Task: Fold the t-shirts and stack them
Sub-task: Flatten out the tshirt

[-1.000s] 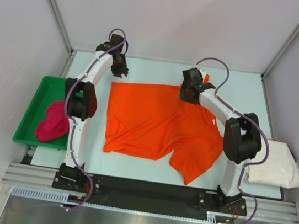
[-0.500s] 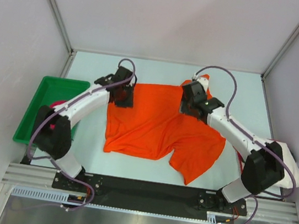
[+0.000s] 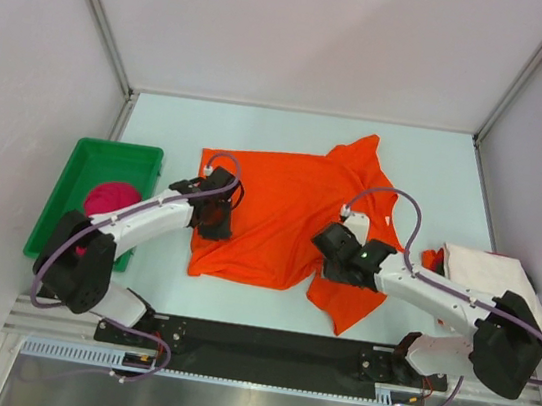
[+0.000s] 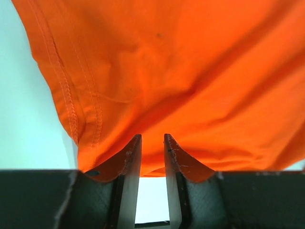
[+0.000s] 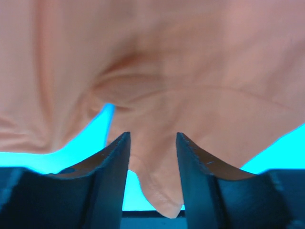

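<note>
working the orange shirt from both sides

the orange t-shirt [image 3: 288, 190] lies spread and rumpled across the middle of the tabletop [image 3: 438, 166]. one sleeve points toward the far edge and another toward the near edge.

the left claw [image 3: 215, 217] sits low at the shirt's left hem. in the left wrist view the left claw [image 4: 152, 138] has its jaws released, parted by a narrow slot. bare tabletop shows through the slot, and the stitched hem of the orange cloth [image 4: 190, 71] lies right at the tips.

the right claw [image 3: 327, 251] is just above the shirt's near right part. in its wrist view the right claw [image 5: 152, 136] has its jaws apart and empty, with the shirt [image 5: 190, 71] lying below them.

the magenta-pink t-shirt [image 3: 110, 198] is bunched inside the green tray [image 3: 107, 147] at the left edge. the off-white t-shirt [image 3: 492, 280] lies at the right edge, just beside the right arm.
</note>
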{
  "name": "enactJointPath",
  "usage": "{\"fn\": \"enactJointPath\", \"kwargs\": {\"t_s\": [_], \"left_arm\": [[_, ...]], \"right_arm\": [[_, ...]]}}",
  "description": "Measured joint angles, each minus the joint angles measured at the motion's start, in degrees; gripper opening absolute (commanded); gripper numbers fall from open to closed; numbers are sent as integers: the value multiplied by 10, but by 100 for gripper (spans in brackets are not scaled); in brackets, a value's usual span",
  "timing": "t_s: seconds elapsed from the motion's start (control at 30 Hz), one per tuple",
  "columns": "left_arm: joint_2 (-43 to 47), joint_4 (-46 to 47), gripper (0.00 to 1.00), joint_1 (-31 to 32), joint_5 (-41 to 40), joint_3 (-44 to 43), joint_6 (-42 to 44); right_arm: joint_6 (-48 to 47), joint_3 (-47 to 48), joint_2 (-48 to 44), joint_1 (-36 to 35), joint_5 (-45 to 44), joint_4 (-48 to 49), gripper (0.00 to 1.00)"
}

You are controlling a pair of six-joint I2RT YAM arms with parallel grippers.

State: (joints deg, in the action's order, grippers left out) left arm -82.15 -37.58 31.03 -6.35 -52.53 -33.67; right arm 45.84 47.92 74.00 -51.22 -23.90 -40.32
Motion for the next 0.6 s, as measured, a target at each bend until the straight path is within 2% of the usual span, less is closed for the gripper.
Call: {"fn": "enactJointPath", "kwargs": {"t_s": [0.17, 0.37, 0.6], "left_arm": [[-33, 14, 29, 0, 0, 23, -19], [-61, 33, 27, 0, 1, 42, -29], [-74, 35, 27, 1, 1, 40, -30]], "right_arm": [[59, -44, 0, -4, -4, -5, 37], [105, -52, 22, -4, -12, -4, 25], [162, -52, 74, -9, -11, -15, 23]]}}
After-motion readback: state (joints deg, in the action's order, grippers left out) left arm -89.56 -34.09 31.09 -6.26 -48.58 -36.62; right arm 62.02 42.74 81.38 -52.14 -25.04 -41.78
